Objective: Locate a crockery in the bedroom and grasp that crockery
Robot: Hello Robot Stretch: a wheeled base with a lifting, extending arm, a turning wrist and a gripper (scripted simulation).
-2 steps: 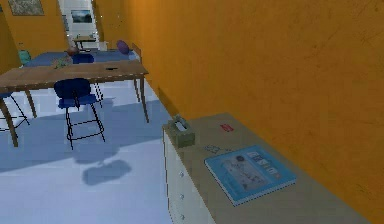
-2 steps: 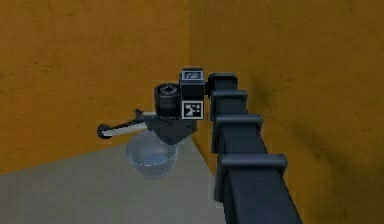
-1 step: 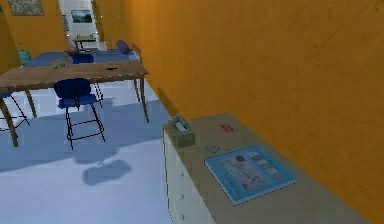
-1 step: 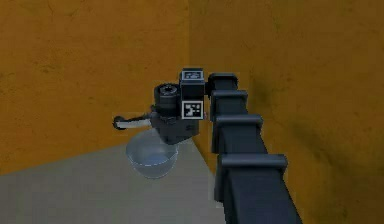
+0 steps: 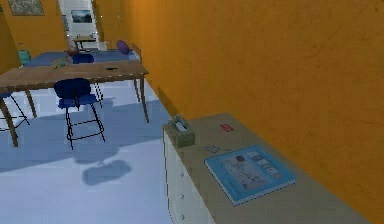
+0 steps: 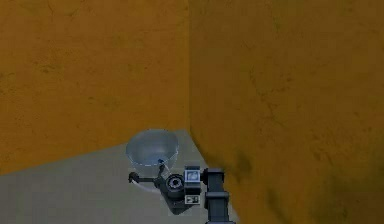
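Note:
A clear greyish bowl (image 6: 153, 148) stands on a pale surface (image 6: 60, 190) in the corner where two orange walls meet, in the arm side view. My gripper (image 6: 142, 178) reaches in just in front of the bowl, with its dark body and two white marked squares to the right. The dark arm bar (image 6: 216, 200) rises from the bottom edge. The bowl sits right behind the fingers, so I cannot tell whether the gripper holds anything.
In the forward view a pale dresser (image 5: 190, 185) stands along the orange wall (image 5: 280, 60), carrying a tissue box (image 5: 181, 130), a light-blue book and a small red item (image 5: 226, 127). Farther off are a wooden table (image 5: 70, 72), a blue chair (image 5: 76, 96) and a doorway (image 5: 80, 20).

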